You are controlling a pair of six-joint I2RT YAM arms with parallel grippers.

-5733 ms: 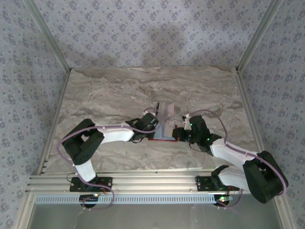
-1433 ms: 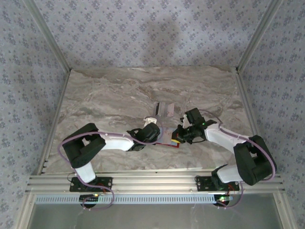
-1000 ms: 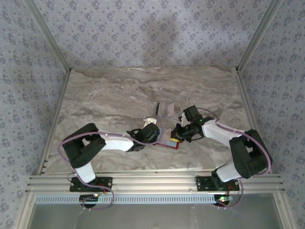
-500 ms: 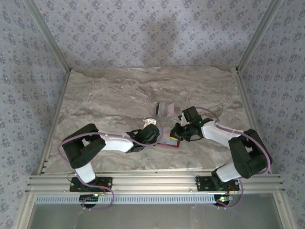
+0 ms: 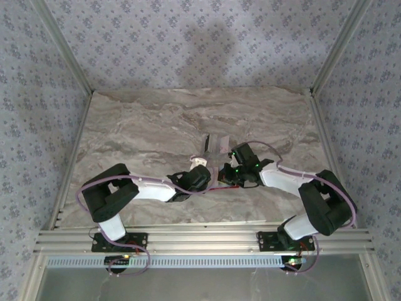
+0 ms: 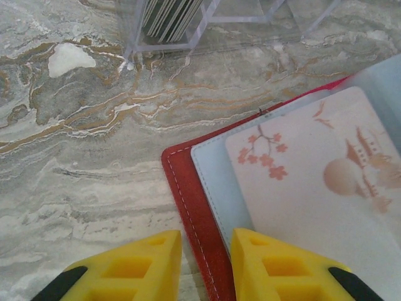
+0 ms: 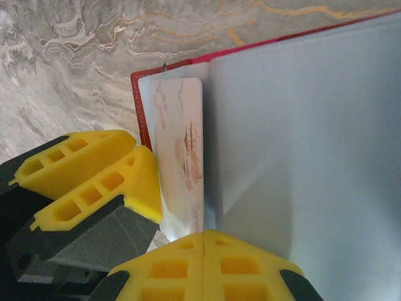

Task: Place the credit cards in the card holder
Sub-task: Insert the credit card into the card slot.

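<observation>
Pinches a credit card (image 7: 185,157) in the right hand (image 7: 205,241), yellow fingers (image 7: 169,269) pressed tight together on its near end. Holds that card along the card holder's left page: pinkish-beige, with a reddish drawing printed on it. Puts its far end at the inner corner of the open card holder (image 6: 190,204), just inside the red stitched rim. Rests it against the pale grey-blue clear pocket (image 7: 301,138) rising on its right. Cannot tell the card's depth under that pocket.

Brackets the card on its other side with the left hand (image 6: 205,241), close beside it. Straddles the card holder's red edge with that left hand, fingertips (image 6: 131,263) a little apart. Has one fingertip over bare marble, the other over the red cover and pocket page, the red edge running through the gap. Cannot tell whether either presses down.

Shows, from the left wrist, cherry blossoms, a round sun and a roof line on the card's face. Meets hand to hand over the card holder, lying open on the marble bench (image 6: 94,157), around the middle and somewhat toward the near edge. Finds other credit cards (image 6: 169,19) standing packed in a clear acrylic stand (image 6: 250,25) just beyond the card holder, apart from it.
</observation>
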